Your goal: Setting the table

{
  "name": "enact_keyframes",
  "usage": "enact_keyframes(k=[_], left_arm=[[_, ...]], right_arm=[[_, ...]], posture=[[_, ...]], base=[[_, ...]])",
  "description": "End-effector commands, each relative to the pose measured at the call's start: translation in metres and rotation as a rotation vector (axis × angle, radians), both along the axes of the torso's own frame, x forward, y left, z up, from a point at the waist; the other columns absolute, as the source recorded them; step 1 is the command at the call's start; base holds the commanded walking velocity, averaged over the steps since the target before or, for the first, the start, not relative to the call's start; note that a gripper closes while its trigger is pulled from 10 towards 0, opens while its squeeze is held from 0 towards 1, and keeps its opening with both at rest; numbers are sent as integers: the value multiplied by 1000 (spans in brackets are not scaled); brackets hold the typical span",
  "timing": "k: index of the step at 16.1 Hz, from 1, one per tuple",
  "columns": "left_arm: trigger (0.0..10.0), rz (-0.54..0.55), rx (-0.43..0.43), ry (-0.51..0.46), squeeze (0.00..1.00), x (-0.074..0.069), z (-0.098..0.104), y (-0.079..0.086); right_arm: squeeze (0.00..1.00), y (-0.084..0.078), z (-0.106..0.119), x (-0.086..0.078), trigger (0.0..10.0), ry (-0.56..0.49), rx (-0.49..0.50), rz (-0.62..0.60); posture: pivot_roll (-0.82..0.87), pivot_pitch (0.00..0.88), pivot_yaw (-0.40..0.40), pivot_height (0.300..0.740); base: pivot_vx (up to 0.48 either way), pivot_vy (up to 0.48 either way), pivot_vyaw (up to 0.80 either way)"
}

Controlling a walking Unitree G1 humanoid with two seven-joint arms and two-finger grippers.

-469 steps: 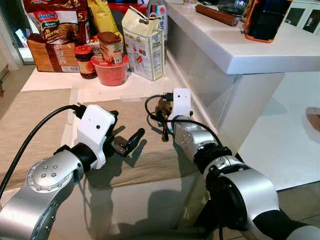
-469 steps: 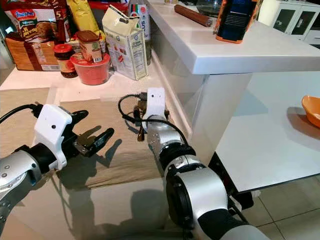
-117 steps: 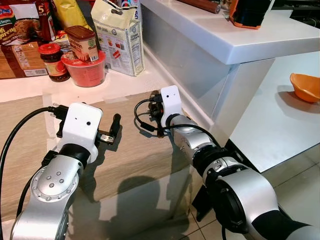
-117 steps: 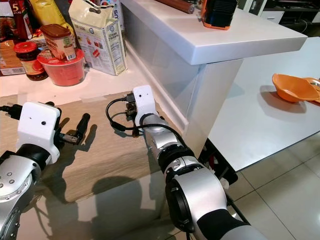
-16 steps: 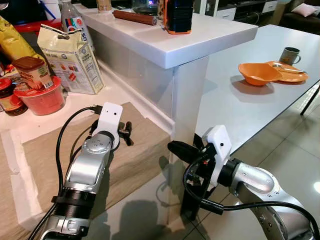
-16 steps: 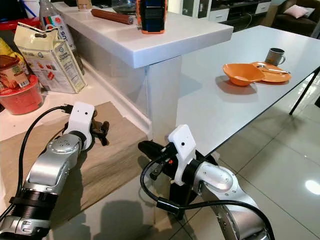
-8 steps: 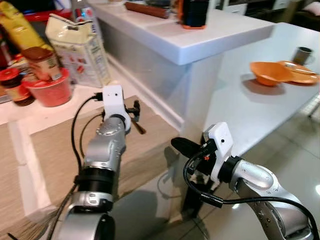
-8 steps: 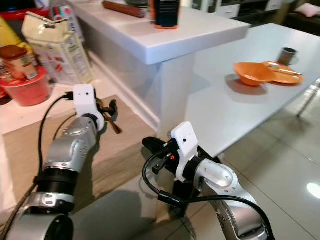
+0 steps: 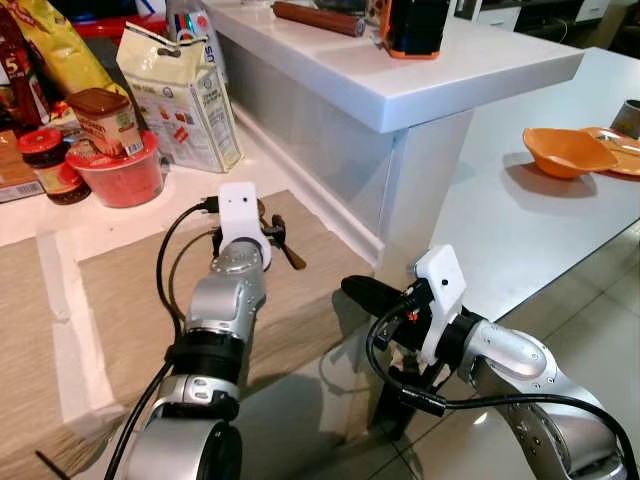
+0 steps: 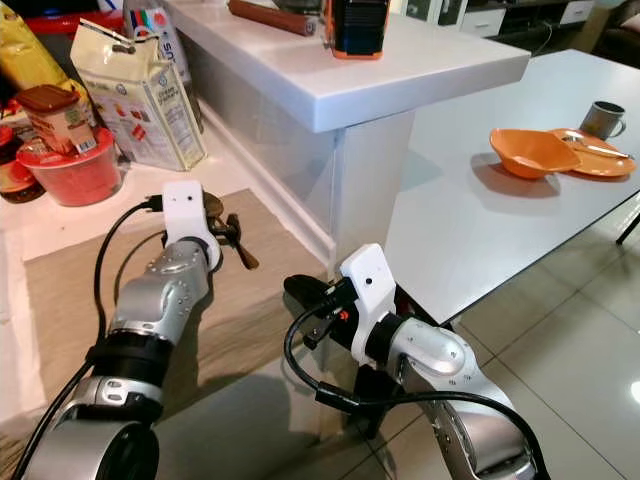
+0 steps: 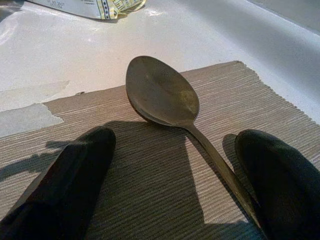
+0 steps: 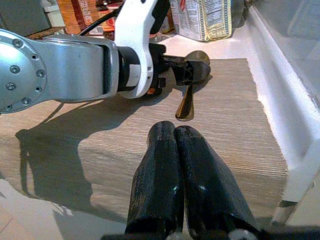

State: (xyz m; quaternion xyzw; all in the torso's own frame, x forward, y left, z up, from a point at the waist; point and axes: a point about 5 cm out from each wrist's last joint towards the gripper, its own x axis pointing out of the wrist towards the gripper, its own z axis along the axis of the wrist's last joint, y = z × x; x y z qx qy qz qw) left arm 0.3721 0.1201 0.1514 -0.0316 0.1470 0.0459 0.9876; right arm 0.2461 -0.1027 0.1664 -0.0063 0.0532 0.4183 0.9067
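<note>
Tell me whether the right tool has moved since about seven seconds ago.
Yes. The right tool was over the beige placemat by the spoon; it now hangs off the mat's near corner, nearer the robot, fingers shut.

**Readable text: almost none**

Red packet [image 9: 12, 75] at far left edge of the counter: large white "5" legible. White paper bag [image 9: 183, 98] carries small printed panels and a dark band, print too small to read. Jar [image 9: 107, 122] with brown lid on the red tub has a label, lettering unreadable. Bottle [image 10: 150, 28] behind the bag shows coloured label shapes, no legible words. Nothing else readable
</note>
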Motion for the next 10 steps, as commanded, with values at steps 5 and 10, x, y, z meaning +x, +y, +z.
enact_keyframes(k=[5, 10], left_arm=[[10000, -106, 89, 156, 0, -7, -28, -14], [10000, -182, 164, 231, 1000, -13, -44, -8]], right_arm=[[0, 2, 2, -2, 10000, -3, 4, 12], [0, 3, 1, -2, 10000, 3, 10, 12]], posture=[[-103, 0, 16, 732], [-90, 0, 19, 732]], base=[[0, 0, 0], [0, 0, 0]])
